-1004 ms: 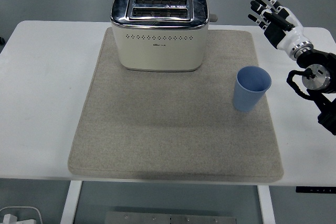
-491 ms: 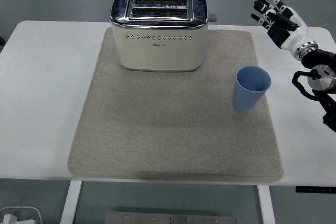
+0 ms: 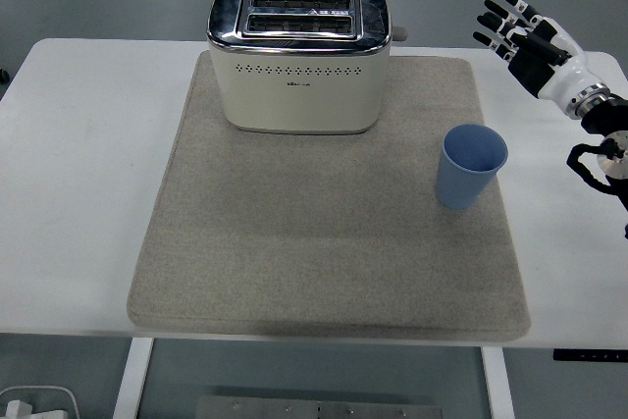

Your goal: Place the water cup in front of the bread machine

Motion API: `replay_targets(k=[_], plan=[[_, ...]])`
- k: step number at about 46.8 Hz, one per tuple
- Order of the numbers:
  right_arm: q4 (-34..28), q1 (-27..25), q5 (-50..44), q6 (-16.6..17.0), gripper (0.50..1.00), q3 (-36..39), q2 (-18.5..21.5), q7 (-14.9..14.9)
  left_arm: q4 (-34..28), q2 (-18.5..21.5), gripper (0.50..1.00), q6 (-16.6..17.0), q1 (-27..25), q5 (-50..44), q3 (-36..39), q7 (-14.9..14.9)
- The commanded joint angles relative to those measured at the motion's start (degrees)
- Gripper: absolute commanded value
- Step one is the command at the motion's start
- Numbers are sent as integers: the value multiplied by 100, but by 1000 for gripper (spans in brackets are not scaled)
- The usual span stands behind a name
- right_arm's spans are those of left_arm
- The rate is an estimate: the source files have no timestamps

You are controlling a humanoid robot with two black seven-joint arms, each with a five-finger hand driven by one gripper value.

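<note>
Back toward the right edge goes my right hand point(image 3: 530, 41) since a second ago, fingers point(image 3: 494, 19) spread, holding nothing. Head view: the blue water cup point(image 3: 470, 166) stands upright on the grey mat point(image 3: 294, 262), right of the cream toaster point(image 3: 297, 58) (its small front print is unreadable), well apart from my fingertips, nearer the camera.

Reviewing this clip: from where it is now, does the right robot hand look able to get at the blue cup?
Probably yes. The right robot hand is open, above and to the right of the blue cup, with nothing between them; the toaster stands well left.
</note>
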Motion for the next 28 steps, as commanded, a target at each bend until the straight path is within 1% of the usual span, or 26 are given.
replay_targets(k=[1,4,9,19,24,28], plan=[[-1,-69,-2,203,928,4,-84,20,0,0,1000,-5,-5,0,0,0],[-1,-113,-2,344,928,4,-119,38,0,0,1000,-5,-5,0,0,0],[-1,-218,-2,502,928,4,-215,178,0,0,1000,-5,4,0,0,0],[-1,-499,-20,1108,928,-5,-435,196,0,0,1000,-5,-5,0,0,0],[-1,-587,-99,1278,928,-5,-514,214,0,0,1000,-5,-5,0,0,0],[-1,-658,-310,1278,928,4,-593,222,0,0,1000,-5,-5,0,0,0]])
